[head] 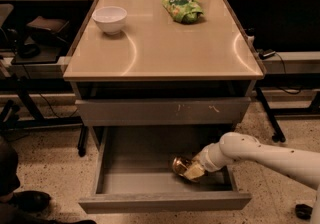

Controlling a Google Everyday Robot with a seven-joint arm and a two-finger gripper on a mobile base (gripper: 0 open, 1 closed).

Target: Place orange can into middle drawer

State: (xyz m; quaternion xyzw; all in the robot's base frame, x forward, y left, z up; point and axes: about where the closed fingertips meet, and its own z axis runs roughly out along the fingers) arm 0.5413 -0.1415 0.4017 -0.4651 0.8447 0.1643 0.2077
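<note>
Camera view, looking down at the counter [165,53] from the front. I see the drawer [165,202] pulled well out at the bottom, plain grey front panel nearest me, low side walls, flat grey floor. The can [181,165] is inside it, over the right half of the drawer floor, closer to the front panel than to the back. It is tilted, shiny end leaning left, not upright. I can't tell whether its lower edge touches the drawer floor or sits just above it.

My hand [194,170] is down inside the drawer too, at the can's right side, opening to let go of the can. The white arm [270,155] comes in from the right edge, crosses over the drawer's right wall and bends down into the box. The wrist sits just beside the right wall.

Above the open drawer is a closed drawer front [162,112] with small orange scuffs toward its right. Above that there is a dark gap under the countertop.

On the counter: white bowl [110,19] at the back left, upright. Green snack bag [183,7] at the back, right of centre. The two are well apart, and neither is near the hand.

Speckled floor [50,168] around the base. Dark shoe [30,200] at the lower left, beside the drawer's left front corner but apart from it. Black frames and cables stand on both sides of the counter.
</note>
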